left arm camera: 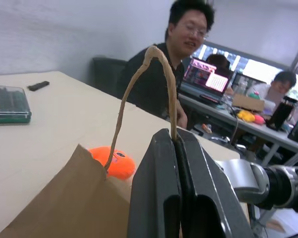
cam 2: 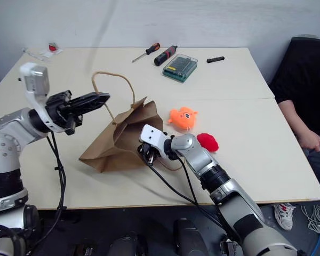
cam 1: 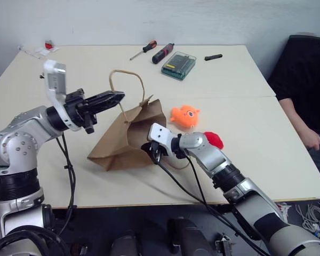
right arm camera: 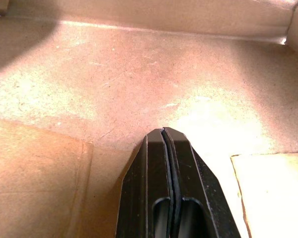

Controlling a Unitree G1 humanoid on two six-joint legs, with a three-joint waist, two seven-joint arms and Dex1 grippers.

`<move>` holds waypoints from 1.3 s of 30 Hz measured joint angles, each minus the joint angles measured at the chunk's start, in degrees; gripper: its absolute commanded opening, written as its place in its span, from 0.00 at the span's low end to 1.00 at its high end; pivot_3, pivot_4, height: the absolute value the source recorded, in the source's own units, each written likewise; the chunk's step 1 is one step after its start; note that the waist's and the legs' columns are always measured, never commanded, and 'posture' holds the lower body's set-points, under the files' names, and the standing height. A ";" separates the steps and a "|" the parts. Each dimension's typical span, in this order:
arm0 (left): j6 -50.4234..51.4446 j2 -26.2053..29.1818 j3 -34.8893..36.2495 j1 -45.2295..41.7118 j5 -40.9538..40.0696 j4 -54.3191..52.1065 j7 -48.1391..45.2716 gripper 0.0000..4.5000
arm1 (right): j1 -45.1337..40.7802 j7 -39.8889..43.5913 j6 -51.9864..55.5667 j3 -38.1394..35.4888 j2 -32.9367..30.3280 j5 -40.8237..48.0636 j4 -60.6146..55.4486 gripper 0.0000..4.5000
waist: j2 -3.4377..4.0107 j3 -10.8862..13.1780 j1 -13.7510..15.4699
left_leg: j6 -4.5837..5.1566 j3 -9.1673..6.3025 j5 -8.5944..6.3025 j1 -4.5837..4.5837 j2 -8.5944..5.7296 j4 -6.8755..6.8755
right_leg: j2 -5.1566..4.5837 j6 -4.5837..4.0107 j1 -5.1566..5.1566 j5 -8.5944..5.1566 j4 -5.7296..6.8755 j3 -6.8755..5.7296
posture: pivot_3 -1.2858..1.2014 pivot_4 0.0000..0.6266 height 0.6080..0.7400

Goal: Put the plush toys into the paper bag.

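The brown paper bag (cam 1: 120, 146) lies on its side on the table, mouth toward the toys. My left gripper (cam 1: 119, 97) is shut on one of its cord handles (cam 1: 127, 72), lifting the upper lip; the left wrist view has the cord pinched between the fingers (left arm camera: 159, 188). At the mouth, my right gripper (cam 1: 152, 153) is shut with its tips (right arm camera: 163, 131) inside the bag over bare paper, and I see nothing between them. The orange plush toy (cam 1: 185, 115) sits just right of the bag. Behind my right forearm lies the red plush toy (cam 1: 214, 140).
Far across the table are a screwdriver (cam 1: 144, 49), a black and red driver (cam 1: 163, 53), a green bit case (cam 1: 178, 65) and a small black piece (cam 1: 213, 57). A person (cam 1: 304, 101) sits at the table's right edge. Cables hang from both wrists.
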 measured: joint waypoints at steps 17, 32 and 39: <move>-0.38 0.29 -6.80 1.42 0.68 -0.76 1.84 0.00 | 10.06 3.95 18.80 -13.60 -8.27 11.87 -31.15 0.00 | 0.06 0.04 0.46 | -0.10 -0.06 -0.05 -0.17 0.04 -0.07 | 0.08 -0.04 -0.13 -0.03 -0.10 -0.06 | 0.52 0.24 1.00; -0.65 1.02 -8.49 1.93 1.55 -0.48 -0.23 0.00 | 27.19 -4.46 41.04 -43.86 -24.70 27.80 -51.74 0.82 | 0.06 0.05 0.58 | -0.12 -0.06 -0.04 -0.10 0.00 -0.16 | 0.15 -0.01 -0.09 -0.03 -0.18 0.04 | 0.52 0.24 1.00; -1.58 1.12 -8.72 1.71 1.82 -0.53 -0.57 0.00 | 13.68 -10.79 34.02 -33.77 -18.36 21.15 -32.31 0.99 | 0.10 0.08 0.27 | -0.11 -0.02 -0.03 -0.10 0.00 -0.19 | 0.15 -0.02 -0.11 -0.04 -0.19 0.05 | 0.52 0.24 1.00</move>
